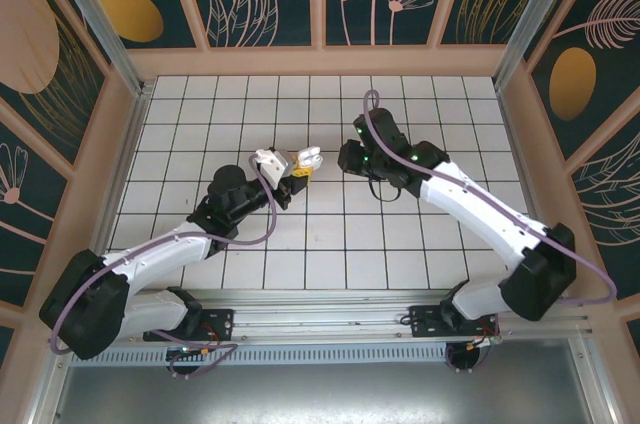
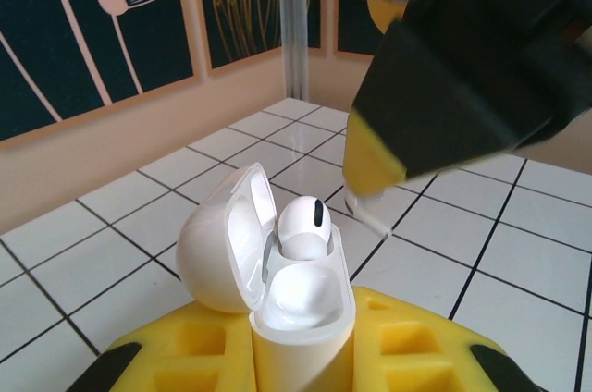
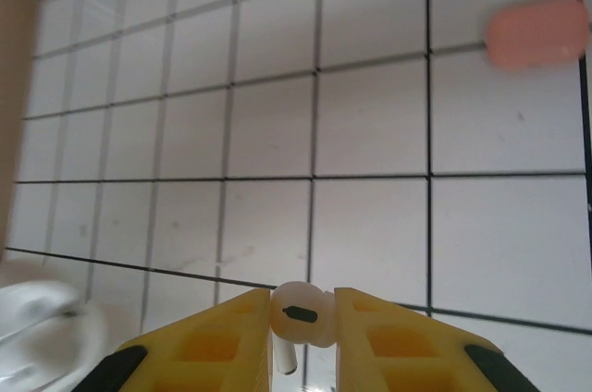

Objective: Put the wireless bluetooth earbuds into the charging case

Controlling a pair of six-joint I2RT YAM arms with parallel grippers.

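Observation:
My left gripper (image 1: 298, 166) (image 2: 303, 332) is shut on the white charging case (image 1: 308, 156) (image 2: 301, 304), which stands upright with its lid open to the left. One white earbud (image 2: 305, 226) sits in the case's far slot; the near slot holds nothing. My right gripper (image 1: 345, 156) (image 3: 303, 336) is shut on a second white earbud (image 3: 310, 304), stem pointing down between the yellow fingers (image 3: 231, 336). In the left wrist view that gripper's finger (image 2: 370, 156) hangs just right of and above the case, the stem (image 2: 372, 216) showing under it.
A blurred salmon-pink object (image 3: 536, 31) lies on the white tiled floor (image 1: 400, 104) beyond my right gripper. The case is a white blur (image 3: 42, 318) at the lower left of the right wrist view. Wooden walls (image 1: 320, 62) close in the floor.

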